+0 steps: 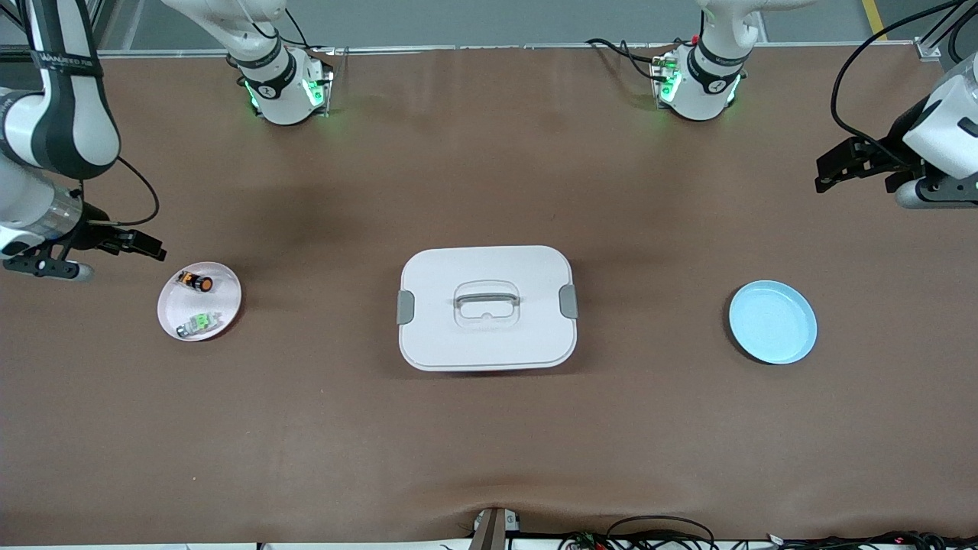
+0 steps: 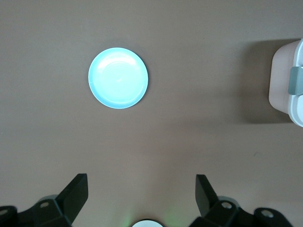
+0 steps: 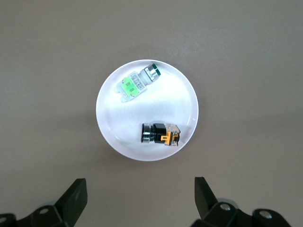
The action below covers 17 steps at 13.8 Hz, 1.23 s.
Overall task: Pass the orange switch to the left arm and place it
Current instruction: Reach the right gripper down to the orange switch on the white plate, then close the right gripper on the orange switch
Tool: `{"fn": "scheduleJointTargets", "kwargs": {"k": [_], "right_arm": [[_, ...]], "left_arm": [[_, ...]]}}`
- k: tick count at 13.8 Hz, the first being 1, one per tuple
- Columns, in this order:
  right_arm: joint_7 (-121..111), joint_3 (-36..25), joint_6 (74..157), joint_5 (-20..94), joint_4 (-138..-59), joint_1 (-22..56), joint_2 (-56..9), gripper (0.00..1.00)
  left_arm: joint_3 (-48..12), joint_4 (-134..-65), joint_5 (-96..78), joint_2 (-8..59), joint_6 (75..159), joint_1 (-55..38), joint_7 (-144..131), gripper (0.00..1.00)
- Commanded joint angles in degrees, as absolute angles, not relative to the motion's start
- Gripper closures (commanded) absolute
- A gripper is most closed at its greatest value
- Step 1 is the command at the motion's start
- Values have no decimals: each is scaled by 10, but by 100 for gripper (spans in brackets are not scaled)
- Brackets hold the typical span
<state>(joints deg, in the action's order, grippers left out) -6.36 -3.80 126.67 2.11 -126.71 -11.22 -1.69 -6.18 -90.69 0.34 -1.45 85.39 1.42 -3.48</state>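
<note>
Right wrist view: orange switch (image 3: 160, 134) lies sideways on plate (image 3: 111, 125).

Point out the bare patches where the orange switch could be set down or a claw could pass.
Bare table runs along the front camera's edge, between the box and the white plate, and between the box and the blue plate, which is empty. Crowded: the white plate, holding the orange switch and green switch.

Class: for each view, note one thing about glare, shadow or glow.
Front view: green glow at both arm bases, soft shadow around the box. Left wrist view: the blue plate looks washed out by glare. Right wrist view: bright sheen on the white plate beside the orange switch.
</note>
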Motion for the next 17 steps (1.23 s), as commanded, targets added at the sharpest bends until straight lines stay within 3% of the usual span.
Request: {"fn": "scheduleJointTargets", "kwargs": {"k": [1,5,11,17], "right_arm": [[-62,-31,1323,38,-1311,-132,-11,0],[-63,-32,1353,55,-1315,-142,-59,0],[-98,-32,1460,55,-1314,-147,-144,0],[-96,-29,1490,55,-1310,-145,-189,0]], "left_arm": [[-63,-914,4,-21,857,18,-23,0],[-63,-918,4,-22,858,18,-22,0],[-63,-919,4,-20,863,18,-21,0],[-63,-919,4,-18,866,18,-21,0]]}}
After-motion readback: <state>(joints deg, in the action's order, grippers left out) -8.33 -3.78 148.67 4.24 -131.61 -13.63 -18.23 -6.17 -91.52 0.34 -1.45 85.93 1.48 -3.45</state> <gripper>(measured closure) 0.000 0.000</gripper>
